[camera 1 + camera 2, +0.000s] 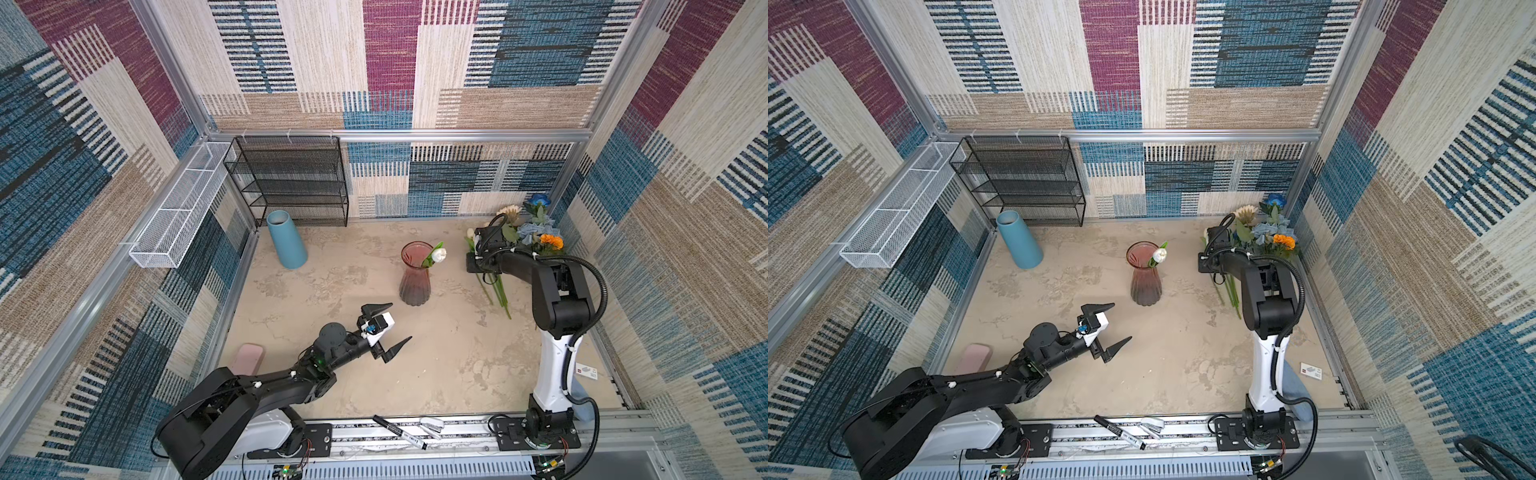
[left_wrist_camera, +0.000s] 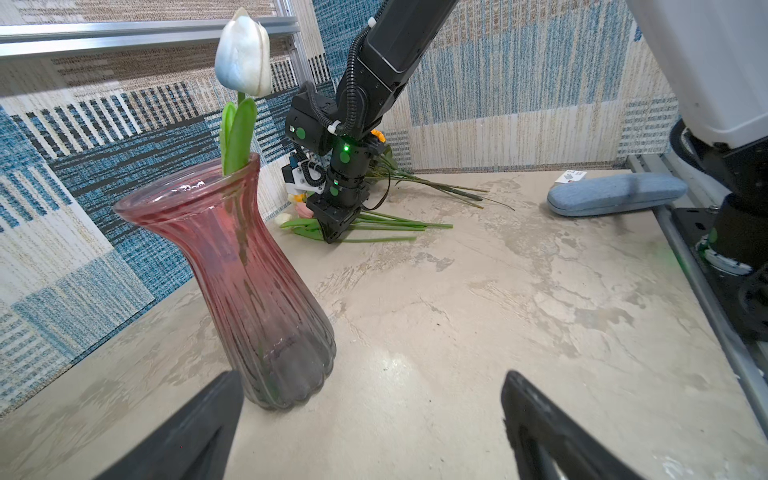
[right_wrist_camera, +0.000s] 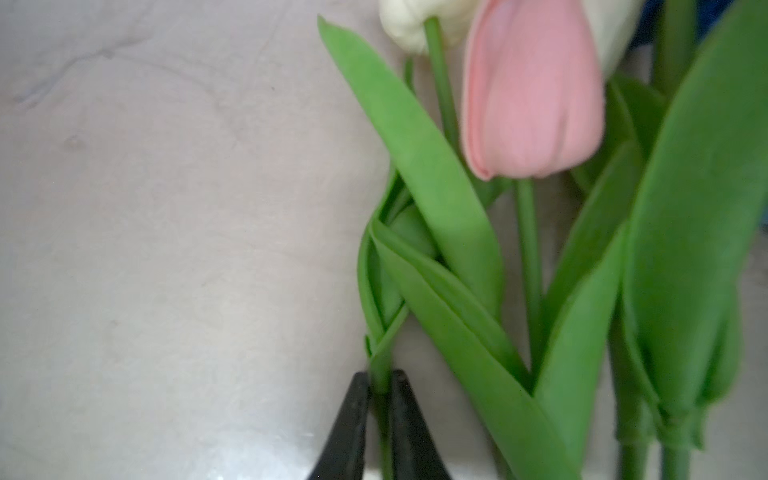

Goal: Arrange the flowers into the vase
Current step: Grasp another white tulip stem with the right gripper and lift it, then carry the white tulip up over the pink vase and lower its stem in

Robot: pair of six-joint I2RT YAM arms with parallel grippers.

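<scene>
The vase stands upright on the tabletop with one white tulip in it. The other flowers lie heaped to the right of the vase, near the back corner. There the right gripper is clamped on a green stem beside a pink tulip. The left gripper hovers in front of the vase, jaws wide apart, holding nothing.

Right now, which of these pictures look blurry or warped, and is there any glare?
Right wrist view: a soft close-up, the pink tulip and leaves blurred. Left wrist view: sharp on the vase, with a pale glare patch on the table. Both top views: evenly lit, the walls fanning outward like a wide-angle shot.
</scene>
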